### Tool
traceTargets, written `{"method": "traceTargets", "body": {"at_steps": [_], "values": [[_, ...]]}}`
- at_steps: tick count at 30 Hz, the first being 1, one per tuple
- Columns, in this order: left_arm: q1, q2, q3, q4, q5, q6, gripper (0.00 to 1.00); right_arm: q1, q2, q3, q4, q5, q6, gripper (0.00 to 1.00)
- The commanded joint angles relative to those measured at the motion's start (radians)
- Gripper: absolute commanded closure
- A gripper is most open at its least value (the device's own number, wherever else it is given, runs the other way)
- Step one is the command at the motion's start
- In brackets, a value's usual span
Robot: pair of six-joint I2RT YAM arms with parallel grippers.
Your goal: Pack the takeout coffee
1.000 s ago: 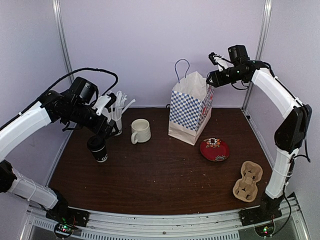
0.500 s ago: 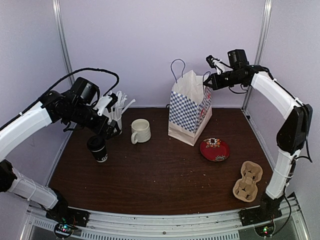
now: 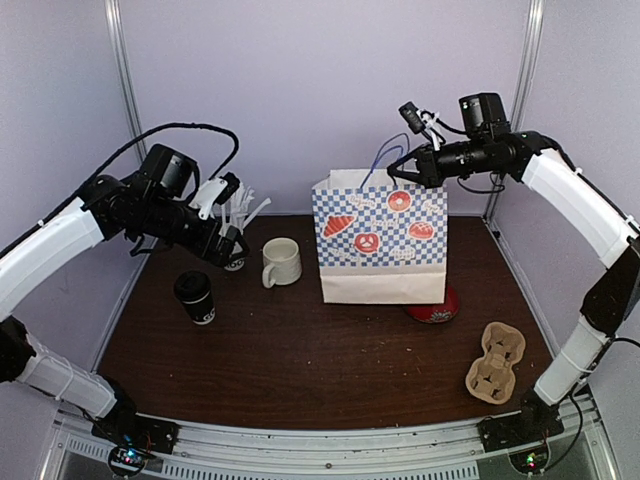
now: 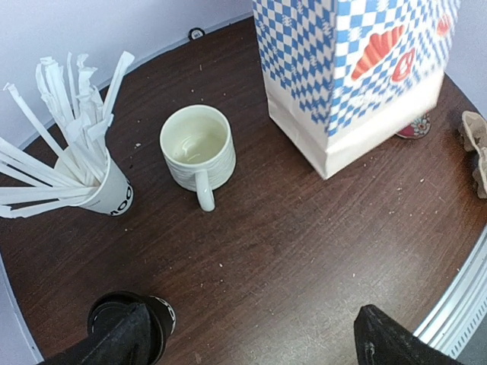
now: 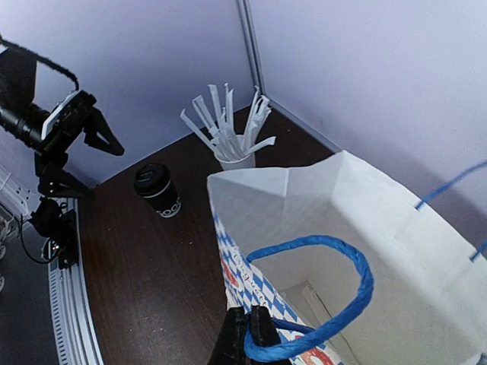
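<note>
While the right pincer [image 5: 245, 315] is pinched together on the blue cord handle [image 5: 335, 251] of the blue-and-white chequered paper bag with red pastry prints [image 3: 380, 250], the bag hangs over the dark wooden table [image 3: 300, 370] with its mouth open upward. The takeout coffee, a small black paper cup with white lettering and a round black plastic lid [image 3: 196, 297], stands upright on the left part of the table, well apart from the bag. The left pincer [image 4: 251, 327] hangs above it with its fingers spread wide and nothing between them.

As I judge it, the step in hand is the moving of the bag by its handle. In the left wrist view the cup shows at the bottom edge, partly hidden by one finger [image 4: 122, 342] rather than centred between the two. The pincer should therefore shift sideways until the cup lies in the middle of the gap, and only then come straight down.

The paper cup full of white wrapped straws [image 3: 235, 215] and the cream ceramic mug with a handle [image 3: 282, 262] stand near, so the descent needs to stay clear of both. A grip on the cup's wall below the lid, closed gently, should spare the paper from crushing. By then the right arm would do best to hold the handle steady, since a light bag may sway or tip. The cup should travel upright, pass above the rim, and be lowered to the bag's floor.
</note>
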Motion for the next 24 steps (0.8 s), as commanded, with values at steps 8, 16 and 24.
{"method": "traceTargets", "body": {"at_steps": [8,16,24], "values": [[-0.005,-0.109,0.027,0.135,0.036,-0.04,0.04,0.205,-0.052,-0.014,-0.259,-0.18,-0.271,1.0],[-0.005,-0.086,0.077,0.145,0.129,0.01,0.14,0.33,-0.058,0.02,-0.498,-0.206,-0.452,1.0],[-0.01,0.002,0.149,0.143,0.225,0.061,0.16,0.371,-0.082,0.037,-0.698,-0.211,-0.616,1.0]]}}
